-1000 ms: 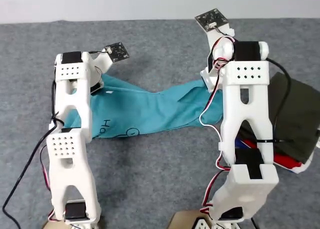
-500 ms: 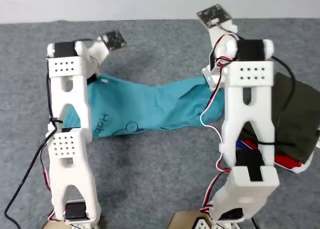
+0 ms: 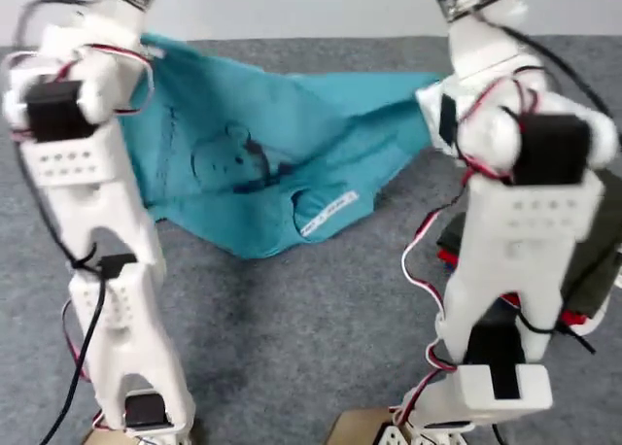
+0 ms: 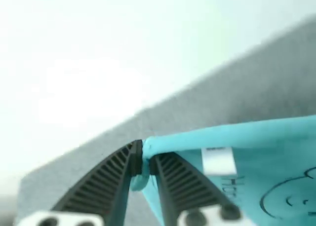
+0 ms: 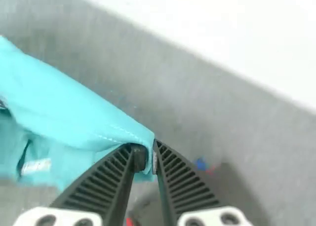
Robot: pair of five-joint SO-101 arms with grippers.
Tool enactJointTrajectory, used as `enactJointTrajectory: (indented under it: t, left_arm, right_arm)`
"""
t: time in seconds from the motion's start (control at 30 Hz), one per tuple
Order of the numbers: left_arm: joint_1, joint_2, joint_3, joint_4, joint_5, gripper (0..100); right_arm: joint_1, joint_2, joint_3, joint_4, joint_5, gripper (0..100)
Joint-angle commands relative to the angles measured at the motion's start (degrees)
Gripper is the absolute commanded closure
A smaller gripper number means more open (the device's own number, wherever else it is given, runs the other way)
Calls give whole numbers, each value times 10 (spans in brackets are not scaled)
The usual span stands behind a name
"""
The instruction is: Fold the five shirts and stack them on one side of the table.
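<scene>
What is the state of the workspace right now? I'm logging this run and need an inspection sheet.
Surface: grey felt table.
Job's things: teal shirt held up, stretched between both tools; folded stack, dark shirt on top, beside the right arm.
Clutter: brown board at the near edge.
Tools: left tool shut on the teal shirt; right tool likewise.
Cables: wires run along both arms.
Surroundings: pale wall behind the table.

The shirt [image 3: 262,163] is teal with a dark line drawing and a white label [image 3: 326,210]. The table [image 3: 292,348] is grey. My arms [image 3: 92,183] are white, my fingers [image 4: 116,179] black and ribbed.
</scene>
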Motion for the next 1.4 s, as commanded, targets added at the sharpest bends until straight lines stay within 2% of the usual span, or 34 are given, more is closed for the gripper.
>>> enactJointTrajectory:
  t: [0.0,0.1,0.33,0.53,0.7,0.93,1.13,1.37]
  left_arm:
    - [-4,-97,-25,11,27,995]
    - [-4,-151,-26,11,34,995]
    - [-18,-246,-25,11,30,995]
    - [-48,-312,-25,11,30,995]
    - [-62,-368,-25,11,25,995]
    - [-62,-418,-15,12,-9,995]
    - [-62,-492,93,12,-9,995]
    - [-62,-636,301,12,-25,995]
  right_arm:
    - [5,-29,-103,-42,-3,989]
    - [0,-29,-146,-85,10,989]
    - [-30,-29,-210,-122,115,989]
    - [-25,-39,-287,-119,198,989]
    - [-24,-95,-290,-145,270,989]
    - [32,-132,-291,-174,307,989]
    - [36,-150,-290,-95,307,988]
    - [36,-168,-291,-24,304,988]
